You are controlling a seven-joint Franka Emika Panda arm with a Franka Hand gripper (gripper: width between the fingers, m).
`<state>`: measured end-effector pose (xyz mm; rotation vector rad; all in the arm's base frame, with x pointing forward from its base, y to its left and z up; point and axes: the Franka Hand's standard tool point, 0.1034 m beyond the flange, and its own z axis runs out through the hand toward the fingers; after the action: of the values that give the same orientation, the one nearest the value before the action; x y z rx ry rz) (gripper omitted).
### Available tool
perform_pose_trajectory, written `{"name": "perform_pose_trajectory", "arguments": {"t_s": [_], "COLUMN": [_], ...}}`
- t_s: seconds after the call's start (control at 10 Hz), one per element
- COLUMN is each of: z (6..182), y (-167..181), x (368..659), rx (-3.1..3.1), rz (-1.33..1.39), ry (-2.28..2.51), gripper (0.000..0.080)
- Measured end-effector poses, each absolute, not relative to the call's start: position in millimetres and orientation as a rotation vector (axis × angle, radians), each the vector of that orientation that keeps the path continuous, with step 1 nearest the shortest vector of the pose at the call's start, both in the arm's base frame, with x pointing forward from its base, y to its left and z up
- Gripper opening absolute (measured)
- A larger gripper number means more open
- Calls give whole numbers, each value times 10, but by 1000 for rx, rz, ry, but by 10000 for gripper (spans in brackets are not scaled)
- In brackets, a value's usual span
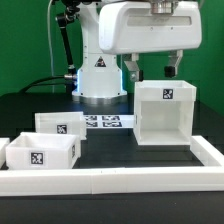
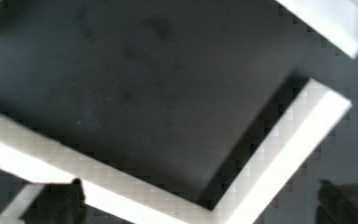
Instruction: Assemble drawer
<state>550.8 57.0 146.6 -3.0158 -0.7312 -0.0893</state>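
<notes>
Hovers, claw (image 1: 153, 68) spread and empty, in front of casing (image 1: 163, 112); likely needs one wall centred between jaws, straight descent, square pinch.

The exterior view is evenly lit and fairly sharp; the wrist view is only slightly soft.

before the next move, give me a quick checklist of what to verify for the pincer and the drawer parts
1. pincer open, nothing held: ok
2. pincer in front of the casing, not touching it: ok
3. casing standing upright: ok
4. rear tray and front tray outside the casing, on the exterior view's left: ok
5. pincer lined up over a casing wall: no
</notes>
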Motion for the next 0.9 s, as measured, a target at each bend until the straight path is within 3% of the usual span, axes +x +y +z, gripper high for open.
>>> {"name": "perform_pose_trajectory", "arguments": {"t_s": [0.4,0.6,0.9], "z": [1459,1429,1405], "y": [584,649,987], "x": [5487,5249,4918], "rx": [-3074,-3053,-3035], "rz": [-83,-81,-63], "ry": [-259,184,289], "gripper": [650,650,650]}}
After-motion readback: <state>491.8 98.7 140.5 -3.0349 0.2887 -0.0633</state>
